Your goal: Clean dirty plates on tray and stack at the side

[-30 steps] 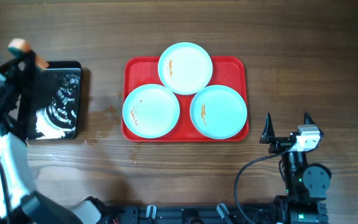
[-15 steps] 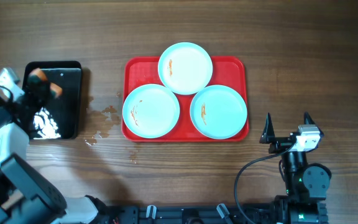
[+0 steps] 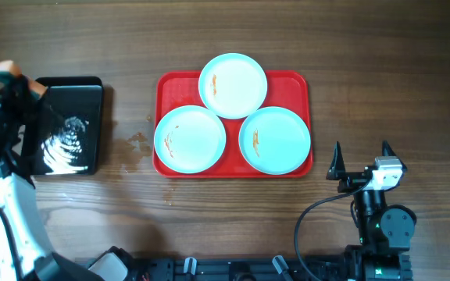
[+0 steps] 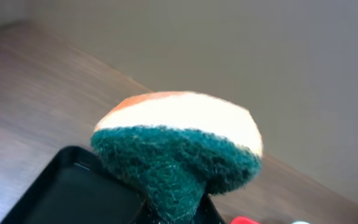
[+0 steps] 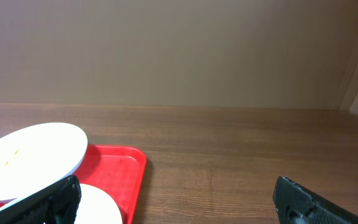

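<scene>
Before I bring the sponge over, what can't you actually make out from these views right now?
Left gripper grip: left wrist view, sponge covers the fingers; overhead, the arm does.
Plates smears: right wrist view, too small to judge; nearer plate runs off the bottom edge.
Red tray: left wrist view, only a sliver at the bottom edge.
Black tray liquid depth: overhead, foam and glare hide it.

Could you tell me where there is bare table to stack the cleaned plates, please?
The widest bare wood lies right of the red tray, ahead of the open right hand. The strip between red tray and black tray is narrower and splashed. The red tray itself is crowded: three plates fill it.
</scene>
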You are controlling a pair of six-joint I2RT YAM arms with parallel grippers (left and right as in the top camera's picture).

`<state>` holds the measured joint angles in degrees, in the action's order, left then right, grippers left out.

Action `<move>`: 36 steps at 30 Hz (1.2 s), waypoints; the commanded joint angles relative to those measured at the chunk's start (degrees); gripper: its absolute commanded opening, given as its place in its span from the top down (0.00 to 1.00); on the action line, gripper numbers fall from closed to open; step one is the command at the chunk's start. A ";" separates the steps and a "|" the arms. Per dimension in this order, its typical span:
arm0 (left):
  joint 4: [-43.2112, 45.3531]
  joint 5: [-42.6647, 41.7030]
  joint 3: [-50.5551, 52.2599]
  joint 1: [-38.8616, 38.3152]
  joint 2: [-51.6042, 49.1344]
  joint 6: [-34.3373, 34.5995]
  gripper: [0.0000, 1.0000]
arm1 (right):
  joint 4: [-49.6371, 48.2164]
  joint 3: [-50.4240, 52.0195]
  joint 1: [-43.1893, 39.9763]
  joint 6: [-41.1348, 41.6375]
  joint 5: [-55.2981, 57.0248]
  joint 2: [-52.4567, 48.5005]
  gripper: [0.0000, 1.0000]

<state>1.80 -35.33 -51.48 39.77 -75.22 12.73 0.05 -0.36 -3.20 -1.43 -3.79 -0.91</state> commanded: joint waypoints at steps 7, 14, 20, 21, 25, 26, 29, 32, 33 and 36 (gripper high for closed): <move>-13.11 18.62 1.11 -1.49 -18.58 -2.71 0.96 | -0.13 0.07 0.02 -0.52 0.37 0.33 0.00; -11.52 11.89 -0.68 -2.23 -17.86 -0.07 0.96 | -0.13 0.07 0.02 -0.50 0.37 0.33 0.00; -9.18 8.96 -2.67 -2.34 -4.92 -0.04 0.96 | -0.13 0.07 0.02 -0.50 0.37 0.33 0.00; -8.83 8.74 -2.67 -2.47 -3.58 -0.07 0.96 | -0.13 0.07 0.02 -0.50 0.37 0.33 0.00; -11.76 10.34 -2.45 -4.26 -1.03 -4.15 0.96 | -0.13 0.07 0.02 -0.50 0.37 0.33 0.00; -12.87 12.13 -1.88 -4.96 -1.86 -6.08 0.96 | -0.13 0.07 0.02 -0.50 0.37 0.33 0.00; -13.68 14.14 0.63 -6.40 -6.12 -6.43 0.96 | -0.13 0.07 0.02 -0.50 0.37 0.33 0.00; -15.78 12.24 1.18 -6.93 -10.36 -5.68 0.96 | -0.13 0.07 0.02 -0.50 0.37 0.33 0.00; -16.39 10.73 1.18 -6.91 -10.84 -5.66 0.96 | -0.13 0.07 0.02 -0.50 0.37 0.33 0.00; -16.68 5.84 0.74 -6.86 -9.22 -5.64 0.96 | -0.13 0.07 0.02 -0.52 0.37 0.33 0.00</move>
<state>-15.33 -23.59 -50.19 32.99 -86.48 8.40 0.05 -0.36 -3.20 -1.43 -3.77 -0.91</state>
